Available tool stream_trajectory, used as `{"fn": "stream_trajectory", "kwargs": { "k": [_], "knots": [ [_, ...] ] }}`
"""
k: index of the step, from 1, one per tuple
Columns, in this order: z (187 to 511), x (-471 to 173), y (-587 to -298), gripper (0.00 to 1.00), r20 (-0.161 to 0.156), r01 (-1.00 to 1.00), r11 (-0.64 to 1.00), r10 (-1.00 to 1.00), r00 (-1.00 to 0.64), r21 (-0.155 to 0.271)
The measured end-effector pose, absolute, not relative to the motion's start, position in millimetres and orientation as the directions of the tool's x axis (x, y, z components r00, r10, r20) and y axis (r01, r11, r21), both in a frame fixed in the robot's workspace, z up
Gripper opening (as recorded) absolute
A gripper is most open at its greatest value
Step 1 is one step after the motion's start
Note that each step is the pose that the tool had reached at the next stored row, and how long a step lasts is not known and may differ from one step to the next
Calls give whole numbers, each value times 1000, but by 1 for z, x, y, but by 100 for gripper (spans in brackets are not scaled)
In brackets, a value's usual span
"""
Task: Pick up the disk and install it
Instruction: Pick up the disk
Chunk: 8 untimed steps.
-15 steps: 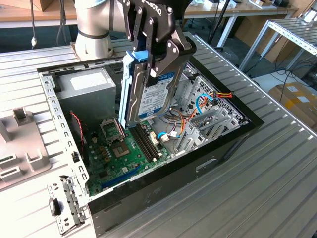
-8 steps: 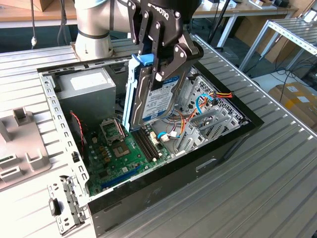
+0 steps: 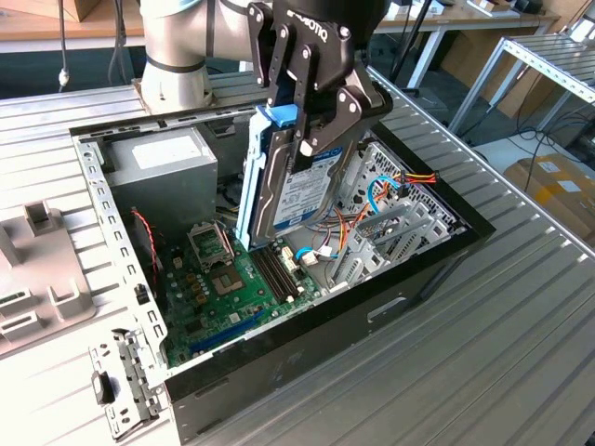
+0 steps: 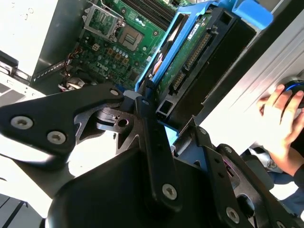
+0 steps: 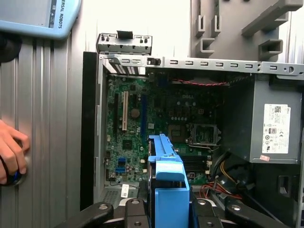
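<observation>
While the power supply (image 3: 163,172) sits at the exterior view's left of the open case (image 3: 307,344), the gripper (image 3: 296,130) is clamped tight on the disk (image 3: 299,200), hanging it on edge above the motherboard (image 3: 218,297), and the cage (image 3: 395,232) lies just beside it toward the exterior view's right.

The disk (image 3: 299,200), a silver-black hard drive with a white, blue-banded label and blue plastic side rails, stands on edge, nearly upright, clamped in the gripper (image 3: 296,130) over the open computer case (image 3: 372,311), its lower end near the green motherboard (image 3: 214,288).
</observation>
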<state>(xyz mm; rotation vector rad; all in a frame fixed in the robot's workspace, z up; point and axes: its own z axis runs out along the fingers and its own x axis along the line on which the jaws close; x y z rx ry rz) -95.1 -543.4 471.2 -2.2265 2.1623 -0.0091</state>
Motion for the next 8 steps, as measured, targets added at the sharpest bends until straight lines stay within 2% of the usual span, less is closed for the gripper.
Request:
{"fn": "stream_trajectory", "kwargs": {
  "k": [8],
  "knots": [
    [471, -87, -549, 37, -22, -999, -29, -999, 30, -31]
  ]
}}
